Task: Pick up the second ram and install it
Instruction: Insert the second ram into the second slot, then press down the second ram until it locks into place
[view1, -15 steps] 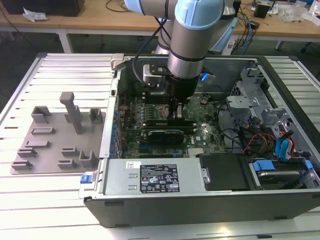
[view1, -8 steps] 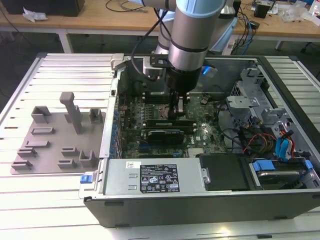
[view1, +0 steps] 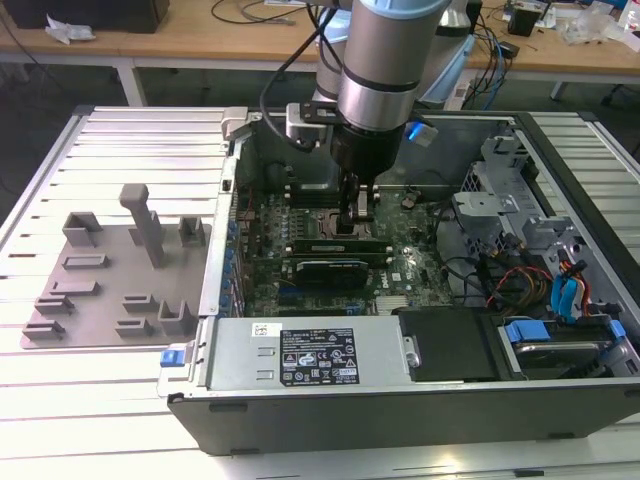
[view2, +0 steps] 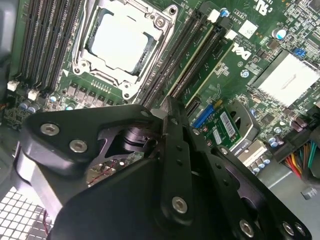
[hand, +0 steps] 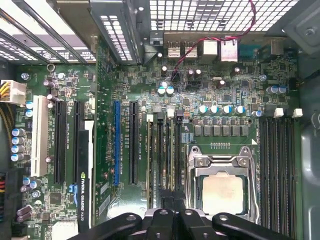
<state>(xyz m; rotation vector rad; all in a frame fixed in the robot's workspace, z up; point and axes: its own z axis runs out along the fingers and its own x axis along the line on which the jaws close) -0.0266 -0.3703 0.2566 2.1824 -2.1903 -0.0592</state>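
Claw (view2: 167, 107) tips hidden behind own linkage; grip unclear.

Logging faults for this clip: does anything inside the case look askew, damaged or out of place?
Nothing stands out. The tool is down over the memory slots beside the processor socket; in both wrist views the sticks sit straight along their slots. The black card lies level, and the grey tray is flat beside the case.

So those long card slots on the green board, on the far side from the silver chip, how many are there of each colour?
Counted in the first wrist view:
White slots: 1
Black slots: 3
Blue slots: 1
Total: 5
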